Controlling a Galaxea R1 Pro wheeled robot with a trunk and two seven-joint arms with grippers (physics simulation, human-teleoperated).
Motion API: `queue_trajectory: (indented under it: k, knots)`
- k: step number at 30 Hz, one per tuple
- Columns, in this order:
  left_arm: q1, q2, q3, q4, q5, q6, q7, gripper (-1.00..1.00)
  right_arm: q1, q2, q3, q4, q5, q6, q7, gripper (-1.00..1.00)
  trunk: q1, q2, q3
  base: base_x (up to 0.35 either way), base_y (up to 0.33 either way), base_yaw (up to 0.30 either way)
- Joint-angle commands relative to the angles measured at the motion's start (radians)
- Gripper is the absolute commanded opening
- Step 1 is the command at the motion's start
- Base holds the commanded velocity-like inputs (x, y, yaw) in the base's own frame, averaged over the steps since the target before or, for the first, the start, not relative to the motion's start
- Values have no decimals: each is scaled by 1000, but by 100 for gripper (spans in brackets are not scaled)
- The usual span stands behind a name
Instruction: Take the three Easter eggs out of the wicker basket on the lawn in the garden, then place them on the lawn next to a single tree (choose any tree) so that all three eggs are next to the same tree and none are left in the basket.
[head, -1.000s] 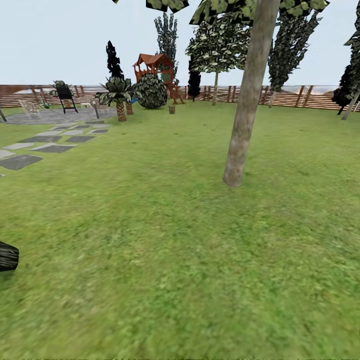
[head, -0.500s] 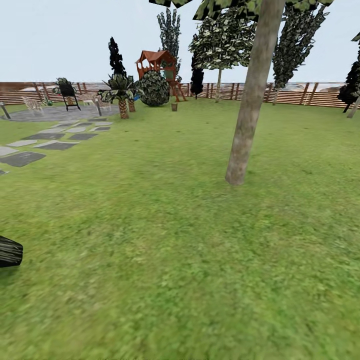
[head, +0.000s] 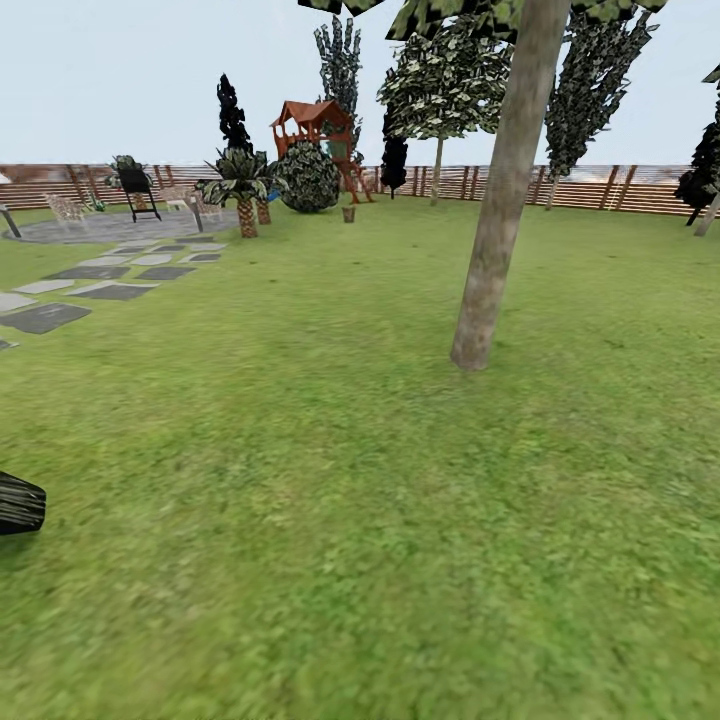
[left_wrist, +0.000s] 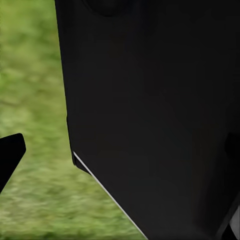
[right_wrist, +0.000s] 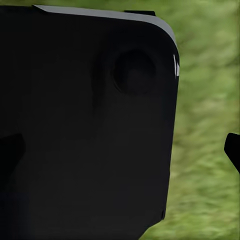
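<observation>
View has stopped panning, tree (head: 497, 220) trunk center-right on lawn (head: 330, 480), no basket or eggs visible, so robot in transit; fingers' state can't tell.

Dark log-like object (head: 18, 503) low at head view's left edge; tool state not discernible, wrist cams blocked.

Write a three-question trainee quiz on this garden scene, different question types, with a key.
1. True or false: the tree with the pale trunk stands on the lawn.
2. The paving stones lie at which side of the head view? A) left B) right C) centre
3. Fill in: the red-roofed play tower stands in front of a wooden ____.

Key: 1 true; 2 A; 3 fence.
</observation>
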Motion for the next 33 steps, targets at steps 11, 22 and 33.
queue_trajectory:
  k: [11,22,33]
  knots:
    - [0,3,1,0,2,0,-1,100,0,0,0,2,1,-3,1,100,0,0,-1,188,143,0]
    - [0,2,1,0,2,0,-1,100,-1,-1,0,0,0,-3,0,100,0,0,-1,104,79,0]
    - [0,3,3,0,2,0,1,100,0,-1,0,1,1,-3,-5,100,0,0,-1,115,38,0]
